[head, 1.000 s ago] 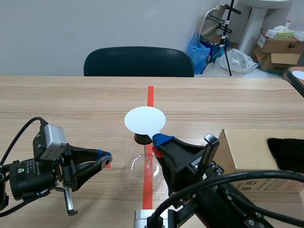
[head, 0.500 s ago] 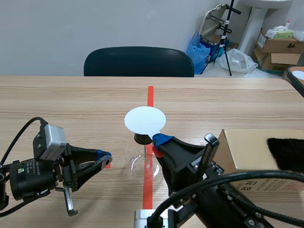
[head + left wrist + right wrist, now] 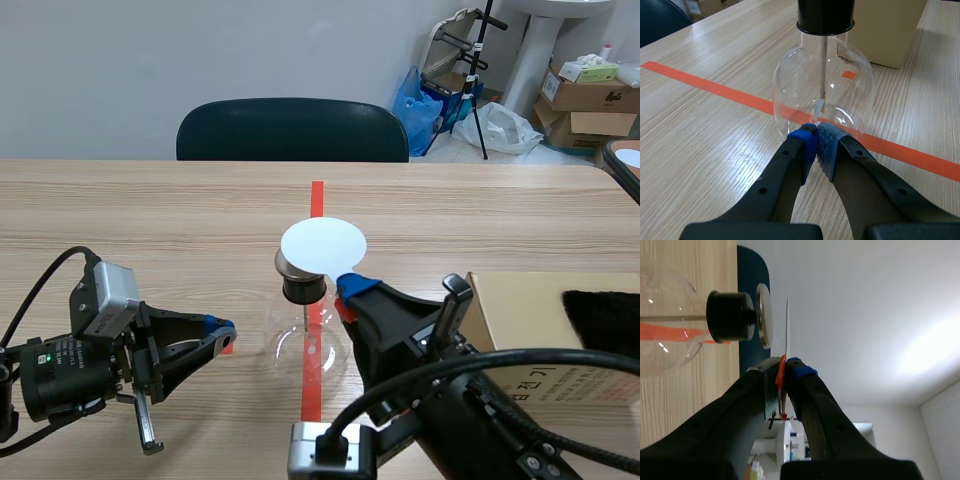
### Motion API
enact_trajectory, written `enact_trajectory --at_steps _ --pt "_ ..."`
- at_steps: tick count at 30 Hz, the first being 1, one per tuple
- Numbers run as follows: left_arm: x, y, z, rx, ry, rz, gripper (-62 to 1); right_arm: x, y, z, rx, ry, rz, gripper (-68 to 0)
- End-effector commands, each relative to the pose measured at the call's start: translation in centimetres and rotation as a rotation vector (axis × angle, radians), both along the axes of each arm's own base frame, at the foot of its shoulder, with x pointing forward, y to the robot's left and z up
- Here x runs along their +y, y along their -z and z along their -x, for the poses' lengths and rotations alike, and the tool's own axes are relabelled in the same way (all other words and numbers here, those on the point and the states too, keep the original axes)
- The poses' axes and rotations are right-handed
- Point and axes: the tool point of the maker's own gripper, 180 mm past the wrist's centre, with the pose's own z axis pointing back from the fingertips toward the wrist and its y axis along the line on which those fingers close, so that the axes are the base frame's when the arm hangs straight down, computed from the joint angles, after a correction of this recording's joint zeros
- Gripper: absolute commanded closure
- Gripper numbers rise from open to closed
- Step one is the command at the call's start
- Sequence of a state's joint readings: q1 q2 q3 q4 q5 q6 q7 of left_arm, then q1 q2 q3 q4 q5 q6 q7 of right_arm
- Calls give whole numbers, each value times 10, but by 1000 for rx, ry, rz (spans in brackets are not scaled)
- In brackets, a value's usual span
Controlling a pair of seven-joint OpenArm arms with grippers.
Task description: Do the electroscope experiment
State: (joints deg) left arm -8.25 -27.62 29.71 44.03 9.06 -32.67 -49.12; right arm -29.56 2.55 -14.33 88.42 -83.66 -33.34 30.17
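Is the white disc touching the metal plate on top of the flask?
Apart. The right wrist view shows the white disc edge-on, with a plain gap between it and the metal plate.

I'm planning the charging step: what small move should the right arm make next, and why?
Probably carry the right gripper on to the right so the white disc it holds moves away from the electroscope's metal cap. The disc sits offset beside the cap, with a gap visible between them.

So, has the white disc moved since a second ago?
Yes. The white disc, in the right gripper, has shifted right across the orange tape line, uncovering part of the metal cap beneath.
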Motion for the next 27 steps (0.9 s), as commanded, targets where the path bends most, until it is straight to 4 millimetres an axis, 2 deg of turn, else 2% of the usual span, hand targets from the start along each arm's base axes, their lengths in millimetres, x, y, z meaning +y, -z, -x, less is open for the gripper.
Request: enact_trajectory --at_steps 1,10,18,27 --pt "-4 -10 -3 -25 2 31 -30 -7 -2 -4 -13 33 4 -13" --pt "-4 -10 -3 -25 2 31 -29 -43 -3 -24 -11 261 -3 -13" --pt "-4 -10 -3 -25 2 31 -30 -73 -3 -34 -8 437 -10 -13" --pt "-4 -10 -3 -25 3 30 -30 -90 -3 -37 -7 533 -13 -13"
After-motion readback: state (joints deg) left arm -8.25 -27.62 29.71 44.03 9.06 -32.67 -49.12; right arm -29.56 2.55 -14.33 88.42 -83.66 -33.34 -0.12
